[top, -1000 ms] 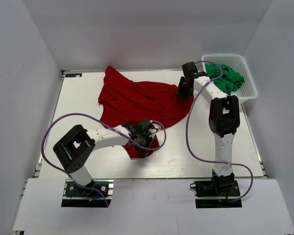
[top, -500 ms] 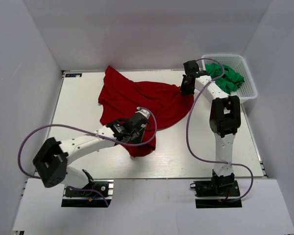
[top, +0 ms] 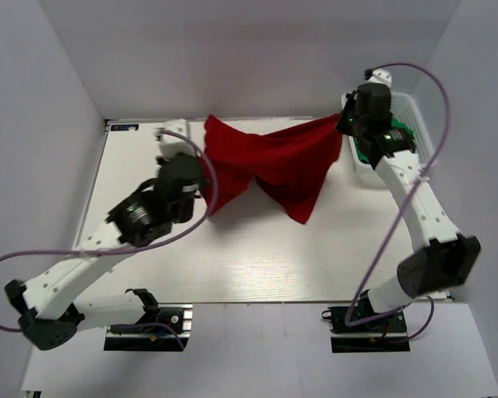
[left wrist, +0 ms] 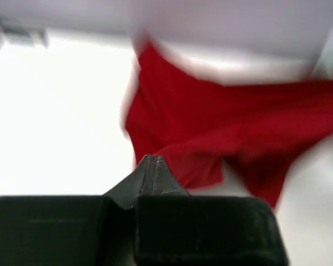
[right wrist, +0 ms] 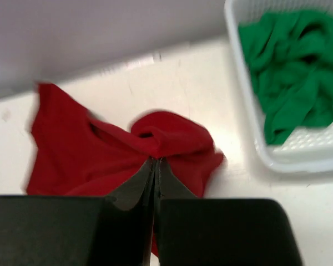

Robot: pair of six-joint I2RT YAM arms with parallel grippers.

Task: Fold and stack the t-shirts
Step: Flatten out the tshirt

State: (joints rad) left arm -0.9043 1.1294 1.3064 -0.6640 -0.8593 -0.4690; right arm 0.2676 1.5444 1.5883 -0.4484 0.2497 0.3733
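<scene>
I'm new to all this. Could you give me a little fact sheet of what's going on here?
Being handled: red t-shirt, held up and stretched between both arms, middle hanging down
Left side: left gripper shut on its edge
Right side: right gripper shut on bunched cloth
Elsewhere: green t-shirts, crumpled in the white basket

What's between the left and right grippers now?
The red t-shirt hangs stretched between left gripper and right gripper, both shut on it; the top view shows it.

The left claw (left wrist: 154, 167) pinches the blurred red t-shirt (left wrist: 211, 127).
</scene>
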